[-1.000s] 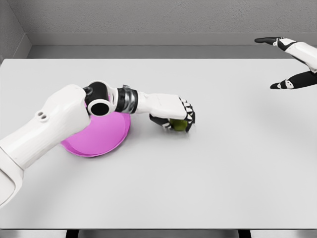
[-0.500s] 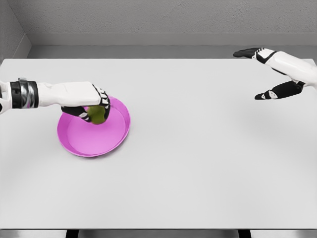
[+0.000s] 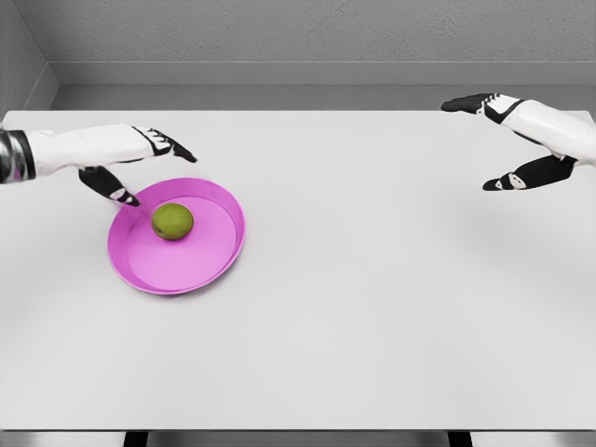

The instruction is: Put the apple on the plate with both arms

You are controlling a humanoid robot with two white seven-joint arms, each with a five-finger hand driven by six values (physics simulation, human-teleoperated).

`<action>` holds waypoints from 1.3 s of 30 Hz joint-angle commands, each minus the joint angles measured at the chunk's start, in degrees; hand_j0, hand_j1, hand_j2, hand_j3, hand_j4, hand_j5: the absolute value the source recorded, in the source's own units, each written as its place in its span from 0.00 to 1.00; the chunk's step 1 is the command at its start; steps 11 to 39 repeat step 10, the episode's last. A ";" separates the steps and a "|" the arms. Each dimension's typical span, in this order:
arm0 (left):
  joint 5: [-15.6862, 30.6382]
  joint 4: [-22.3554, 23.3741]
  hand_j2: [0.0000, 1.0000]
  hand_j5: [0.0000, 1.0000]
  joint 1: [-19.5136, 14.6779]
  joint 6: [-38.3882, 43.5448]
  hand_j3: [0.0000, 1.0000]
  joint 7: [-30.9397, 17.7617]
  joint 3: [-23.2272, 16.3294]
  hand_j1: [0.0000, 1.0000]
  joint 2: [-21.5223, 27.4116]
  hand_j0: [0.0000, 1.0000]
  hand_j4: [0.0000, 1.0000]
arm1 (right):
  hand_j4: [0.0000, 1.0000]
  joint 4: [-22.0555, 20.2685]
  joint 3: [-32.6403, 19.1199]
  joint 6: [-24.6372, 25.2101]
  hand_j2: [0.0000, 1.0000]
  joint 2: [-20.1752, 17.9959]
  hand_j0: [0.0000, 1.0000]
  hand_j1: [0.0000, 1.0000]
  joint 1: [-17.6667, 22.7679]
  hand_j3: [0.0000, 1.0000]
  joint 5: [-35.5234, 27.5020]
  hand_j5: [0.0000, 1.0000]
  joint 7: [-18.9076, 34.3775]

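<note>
A green apple (image 3: 173,221) lies inside the magenta plate (image 3: 200,265) on the left half of the white table (image 3: 354,298). My left hand (image 3: 149,169) hovers just above and behind the plate's far-left rim, fingers spread and holding nothing, clear of the apple. Far off at the right edge, my right hand (image 3: 498,140) floats over the table's back corner, open, thumb and fingers wide apart.
The table's front edge runs along the bottom of the view. A grey wall rises behind the back edge.
The left hand carried the apple leftwards from the table's middle to the plate, let it go and pulled back up and to the left. The right hand moved left and a little toward the front.
</note>
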 commanded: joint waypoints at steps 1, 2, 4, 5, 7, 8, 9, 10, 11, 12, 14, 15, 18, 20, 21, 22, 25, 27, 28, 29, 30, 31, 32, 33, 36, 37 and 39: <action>2.60 8.76 1.00 1.00 0.00 0.11 1.00 -0.01 2.60 1.00 -1.78 1.00 1.00 | 1.00 0.05 -0.01 0.17 1.00 -0.11 1.00 1.00 0.00 1.00 -0.45 1.00 -0.03; 2.69 9.82 1.00 1.00 0.00 0.11 1.00 -0.01 2.69 1.00 -1.87 1.00 1.00 | 1.00 -0.03 -0.01 0.17 1.00 -0.11 1.00 1.00 0.00 1.00 -0.45 1.00 -0.03; 2.78 9.91 1.00 1.00 0.00 0.11 1.00 -0.01 2.86 1.00 -1.87 1.00 1.00 | 1.00 -0.03 -0.01 0.17 1.00 -0.11 1.00 1.00 -0.09 1.00 -0.45 1.00 -0.03; 2.78 9.91 1.00 1.00 0.00 0.11 1.00 -0.01 2.86 1.00 -1.87 1.00 1.00 | 1.00 -0.03 -0.01 0.17 1.00 -0.11 1.00 1.00 -0.09 1.00 -0.45 1.00 -0.03; 2.95 9.91 1.00 1.00 0.00 0.11 1.00 -0.01 2.86 1.00 -1.87 1.00 1.00 | 1.00 -0.03 -0.01 0.17 1.00 -0.11 1.00 1.00 -0.09 1.00 -0.45 1.00 -0.03; 2.95 9.91 1.00 1.00 0.00 0.11 1.00 -0.01 2.86 1.00 -1.87 1.00 1.00 | 1.00 -0.03 -0.01 0.17 1.00 -0.11 1.00 1.00 0.00 1.00 -0.45 1.00 -0.03; 2.87 9.91 1.00 1.00 0.00 0.11 1.00 -0.01 2.86 1.00 -1.87 1.00 1.00 | 1.00 -0.03 -0.01 0.17 1.00 -0.11 1.00 1.00 0.00 1.00 -0.45 1.00 -0.03; 2.87 10.08 1.00 1.00 0.00 0.11 1.00 -0.01 2.86 1.00 -1.87 1.00 1.00 | 1.00 -0.03 -0.01 0.17 1.00 -0.11 1.00 1.00 0.00 1.00 -0.45 1.00 -0.03; 2.87 10.08 1.00 1.00 0.00 0.11 1.00 -0.01 2.86 1.00 -1.87 1.00 1.00 | 1.00 -0.03 -0.01 0.17 1.00 -0.11 1.00 1.00 0.00 1.00 -0.45 1.00 -0.03; 2.87 10.08 1.00 1.00 0.00 0.11 1.00 -0.01 2.86 1.00 -1.87 1.00 1.00 | 1.00 -0.03 -0.01 0.17 1.00 -0.11 1.00 1.00 0.00 1.00 -0.45 1.00 -0.03; 2.87 10.08 1.00 1.00 0.00 0.11 1.00 -0.01 2.86 1.00 -1.87 1.00 1.00 | 1.00 -0.03 -0.01 0.17 1.00 -0.11 1.00 1.00 0.00 1.00 -0.45 1.00 -0.03; 2.87 10.08 1.00 1.00 0.00 0.11 1.00 -0.01 2.86 1.00 -1.87 1.00 1.00 | 1.00 -0.03 -0.01 0.17 1.00 -0.11 1.00 1.00 0.00 1.00 -0.45 1.00 -0.03; 2.87 10.08 1.00 1.00 0.00 0.11 1.00 -0.01 2.86 1.00 -1.87 1.00 1.00 | 1.00 -0.03 -0.01 0.17 1.00 -0.11 1.00 1.00 0.00 1.00 -0.45 1.00 -0.03; 2.87 10.08 1.00 1.00 0.00 0.11 1.00 -0.01 2.86 1.00 -1.87 1.00 1.00 | 1.00 -0.03 -0.01 0.17 1.00 -0.11 1.00 1.00 0.00 1.00 -0.45 1.00 -0.03; 2.87 10.08 1.00 1.00 0.00 0.11 1.00 -0.01 2.86 1.00 -1.87 1.00 1.00 | 1.00 -0.03 -0.01 0.17 1.00 -0.11 1.00 1.00 0.00 1.00 -0.45 1.00 -0.03; 2.87 10.08 1.00 1.00 0.00 0.11 1.00 -0.01 2.86 1.00 -1.87 1.00 1.00 | 1.00 -0.03 -0.01 0.17 1.00 -0.11 1.00 1.00 0.00 1.00 -0.45 1.00 -0.03; 2.87 10.08 1.00 1.00 0.00 0.11 1.00 -0.01 2.86 1.00 -1.87 1.00 1.00 | 1.00 -0.03 -0.01 0.17 1.00 -0.11 1.00 1.00 0.00 1.00 -0.45 1.00 -0.03; 2.87 10.08 1.00 1.00 0.00 0.11 1.00 -0.01 2.86 1.00 -1.87 1.00 1.00 | 1.00 -0.03 -0.01 0.17 1.00 -0.11 1.00 1.00 0.00 1.00 -0.45 1.00 -0.03; 2.87 10.08 1.00 1.00 0.00 0.11 1.00 -0.01 2.86 1.00 -1.87 1.00 1.00 | 1.00 -0.03 -0.01 0.17 1.00 -0.11 1.00 1.00 0.00 1.00 -0.45 1.00 -0.03; 2.87 10.08 1.00 1.00 0.00 0.11 1.00 -0.01 2.86 1.00 -1.87 1.00 1.00 | 1.00 -0.03 -0.01 0.17 1.00 -0.11 1.00 1.00 0.00 1.00 -0.45 1.00 -0.03; 2.87 10.08 1.00 1.00 0.00 0.11 1.00 -0.01 2.86 1.00 -1.87 1.00 1.00 | 1.00 -0.03 -0.01 0.17 1.00 -0.11 1.00 1.00 0.00 1.00 -0.45 1.00 -0.03; 2.87 10.08 1.00 1.00 0.00 0.11 1.00 -0.01 2.86 1.00 -1.87 1.00 1.00 | 1.00 -0.03 -0.01 0.17 1.00 -0.11 1.00 1.00 0.00 1.00 -0.45 1.00 -0.03; 2.87 10.08 1.00 1.00 0.00 0.11 1.00 -0.01 2.86 1.00 -1.87 1.00 1.00 | 1.00 -0.03 -0.01 0.17 1.00 -0.11 1.00 1.00 0.00 1.00 -0.45 1.00 -0.03; 2.87 10.08 1.00 1.00 0.00 0.11 1.00 -0.01 2.86 1.00 -1.87 1.00 1.00 | 1.00 -0.03 -0.01 0.17 1.00 -0.11 1.00 1.00 0.00 1.00 -0.45 1.00 -0.03; 2.87 10.08 1.00 1.00 0.00 0.11 1.00 -0.01 2.86 1.00 -1.87 1.00 1.00 | 1.00 -0.03 -0.01 0.17 1.00 -0.11 1.00 1.00 0.00 1.00 -0.45 1.00 -0.03; 2.87 10.08 1.00 1.00 0.00 0.11 1.00 -0.01 2.86 1.00 -1.87 1.00 1.00 | 1.00 -0.03 -0.01 0.17 1.00 -0.11 1.00 1.00 0.00 1.00 -0.45 1.00 -0.03; 2.87 10.08 1.00 1.00 0.00 0.11 1.00 -0.01 2.86 1.00 -1.87 1.00 1.00 | 1.00 -0.03 -0.01 0.17 1.00 -0.11 1.00 1.00 0.00 1.00 -0.45 1.00 -0.03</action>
